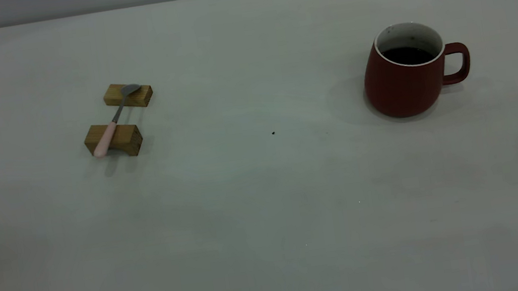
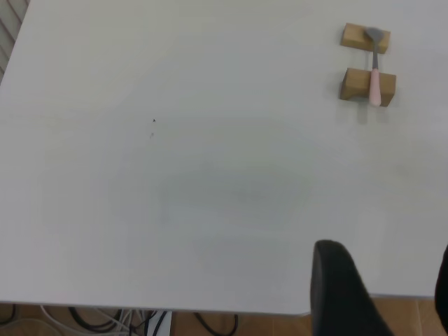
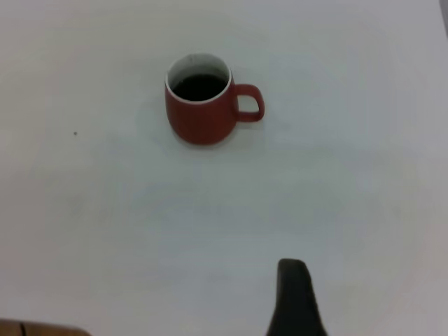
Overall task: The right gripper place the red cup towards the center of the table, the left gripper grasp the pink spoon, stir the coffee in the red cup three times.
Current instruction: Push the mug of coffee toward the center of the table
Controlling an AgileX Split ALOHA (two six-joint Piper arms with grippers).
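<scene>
The red cup (image 1: pixel 404 78) stands upright at the right of the table (image 1: pixel 268 214), handle to the right, with dark coffee (image 1: pixel 407 56) inside. In the right wrist view the cup (image 3: pixel 201 112) is far ahead of my right gripper (image 3: pixel 371 280); only one black finger (image 3: pixel 294 297) shows, with bare table beside it. The pink spoon (image 1: pixel 111 122) lies across two wooden blocks at the left, bowl on the far block. My left gripper (image 2: pixel 386 262) is open and empty over the near table edge, far from the spoon (image 2: pixel 375 73). Neither gripper appears in the exterior view.
The two tan wooden blocks (image 1: pixel 114 139) (image 1: pixel 128 95) prop the spoon off the tabletop. A small dark speck (image 1: pixel 273 133) marks the table's middle. Cables and a wooden floor (image 2: pixel 140 322) show below the near table edge.
</scene>
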